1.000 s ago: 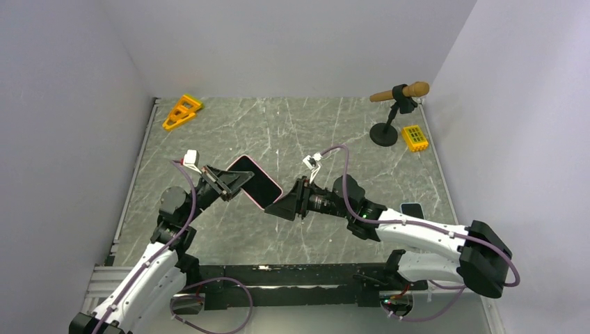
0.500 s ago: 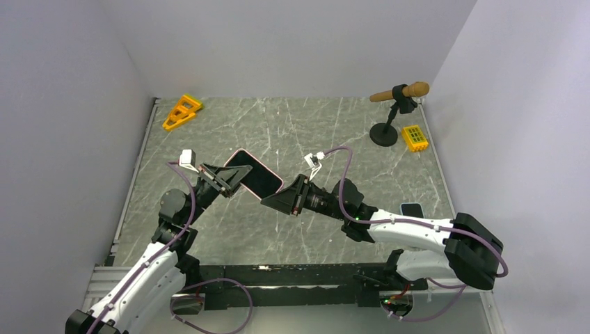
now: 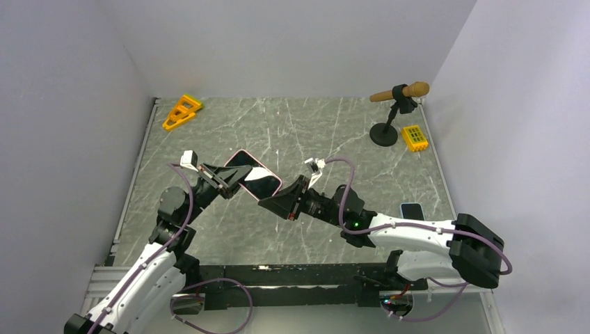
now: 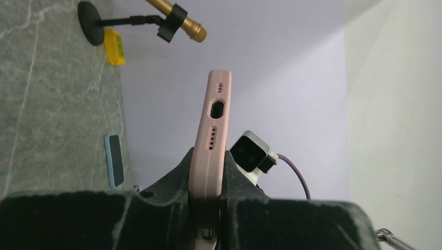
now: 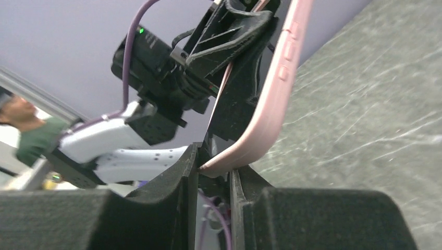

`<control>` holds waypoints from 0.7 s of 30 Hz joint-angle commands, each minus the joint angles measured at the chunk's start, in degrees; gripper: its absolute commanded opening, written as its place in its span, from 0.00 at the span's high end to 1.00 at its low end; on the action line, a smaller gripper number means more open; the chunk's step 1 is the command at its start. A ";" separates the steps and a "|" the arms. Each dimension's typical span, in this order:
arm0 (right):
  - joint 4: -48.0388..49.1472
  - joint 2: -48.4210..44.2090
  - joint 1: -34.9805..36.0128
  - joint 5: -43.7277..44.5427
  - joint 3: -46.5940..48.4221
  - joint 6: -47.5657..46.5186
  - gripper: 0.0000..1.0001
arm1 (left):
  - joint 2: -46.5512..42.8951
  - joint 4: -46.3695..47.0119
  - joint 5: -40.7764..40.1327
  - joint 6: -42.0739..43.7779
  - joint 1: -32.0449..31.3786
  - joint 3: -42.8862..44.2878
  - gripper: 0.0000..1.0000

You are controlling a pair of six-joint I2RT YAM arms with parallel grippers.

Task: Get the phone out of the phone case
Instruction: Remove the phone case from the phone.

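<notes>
Left end effector (image 4: 207, 169) clamping phone case (image 4: 215, 117), right end effector (image 5: 215, 165) pinching its corner

**Cased phone held between both sets of jaws**

The phone (image 3: 256, 182) is seen seated in the pink case (image 4: 211, 140), dark screen up and tilted. The case's port edge is clamped between the jaws of the left gripper (image 3: 232, 179). One corner is pinched between the jaws of the right gripper (image 3: 270, 202), and the buttoned side runs out beyond them.

Both arms stretched inward above mid-table, left claw (image 3: 235, 181) and right claw (image 3: 268, 203) pinched shut, tips close.
</notes>
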 commanded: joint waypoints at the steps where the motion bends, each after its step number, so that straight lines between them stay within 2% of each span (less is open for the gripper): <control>1: -11.44 -1.11 3.94 6.47 1.89 -31.73 1.00 | -1.16 -14.77 10.48 -5.75 -1.44 7.95 1.00; 4: -20.10 -1.50 3.92 8.62 7.72 -39.30 1.00 | -1.09 -19.79 12.23 -4.69 -1.44 10.22 1.00; 8: -27.82 -1.21 3.98 10.77 12.98 -46.16 1.00 | -1.01 -20.15 12.60 -5.72 -1.45 10.35 1.00; 12: -31.56 -0.40 4.36 14.19 16.19 -50.44 1.00 | -0.52 -20.71 12.91 -5.13 -1.43 11.60 1.00; 17: -33.79 0.65 6.42 23.53 18.26 -55.36 1.00 | -0.81 -19.71 12.46 -4.87 -1.45 11.96 1.00; 21: -36.71 0.56 7.06 27.19 19.53 -53.16 1.00 | -2.02 -19.79 10.84 -4.15 -1.43 11.21 1.00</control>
